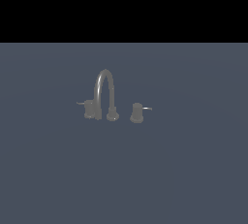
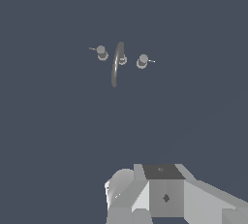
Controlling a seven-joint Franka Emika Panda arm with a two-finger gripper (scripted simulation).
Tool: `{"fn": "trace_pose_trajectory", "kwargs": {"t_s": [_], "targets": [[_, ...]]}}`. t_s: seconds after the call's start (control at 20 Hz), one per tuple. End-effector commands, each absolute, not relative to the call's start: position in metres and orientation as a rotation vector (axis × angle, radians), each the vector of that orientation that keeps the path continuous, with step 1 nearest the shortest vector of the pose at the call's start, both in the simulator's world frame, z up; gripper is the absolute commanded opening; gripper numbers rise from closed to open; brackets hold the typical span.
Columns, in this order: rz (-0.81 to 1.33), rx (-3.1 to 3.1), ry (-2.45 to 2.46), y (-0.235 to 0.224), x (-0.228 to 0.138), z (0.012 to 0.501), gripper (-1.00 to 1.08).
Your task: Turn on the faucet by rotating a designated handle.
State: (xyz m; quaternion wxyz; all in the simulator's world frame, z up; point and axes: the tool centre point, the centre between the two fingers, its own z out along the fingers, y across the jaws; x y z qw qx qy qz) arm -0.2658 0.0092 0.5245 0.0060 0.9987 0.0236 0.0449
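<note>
Exterior view first: you see the faucet standing upright on a flat, matte blue-grey floor, a little toward that view's left of centre. Its spout is a smooth, dull grey metal tube rising in a tall arch and coming down on a small round foot. The handle is a squat grey cylinder set close against the spout's leg, on the exterior view's left. Its thin lever lies level, with its long axis running across the view and its tip pointing to the exterior view's left. The twin knob stands apart on the other side, its lever pointing the opposite way. No arm shows in this view.

Wrist view next: you look down on the faucet from well above. The spout reads as a narrow curved bar between the two round knob tops, and the handle shows its lever as a fine straight pin pointing away from the spout. Blocky, pale grey faceted parts of the gripper body fill the edge of the picture, well apart from the faucet. The fingers are out of sight, so you cannot tell how far open the gripper is; nothing is seen in its hold.
</note>
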Motion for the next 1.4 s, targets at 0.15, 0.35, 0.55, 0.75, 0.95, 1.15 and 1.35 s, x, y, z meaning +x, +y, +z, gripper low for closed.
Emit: {"fn": "trace_pose_trajectory", "kwargs": {"t_s": [0.15, 0.35, 0.55, 0.75, 0.95, 1.15, 1.35], "targets": [[0.149, 3.135, 0.062, 0.009, -0.266, 0.527, -1.00], [0.180, 3.165, 0.018, 0.007, -0.266, 0.534, -1.00], [0.189, 3.172, 0.008, 0.007, -0.267, 0.537, -1.00], [0.185, 3.177, 0.000, 0.008, -0.264, 0.535, -1.00], [0.176, 3.197, -0.035, 0.010, -0.254, 0.533, -1.00], [0.158, 3.227, -0.094, 0.015, -0.240, 0.529, -1.00], [0.127, 3.263, -0.184, 0.021, -0.219, 0.522, -1.00]]}}
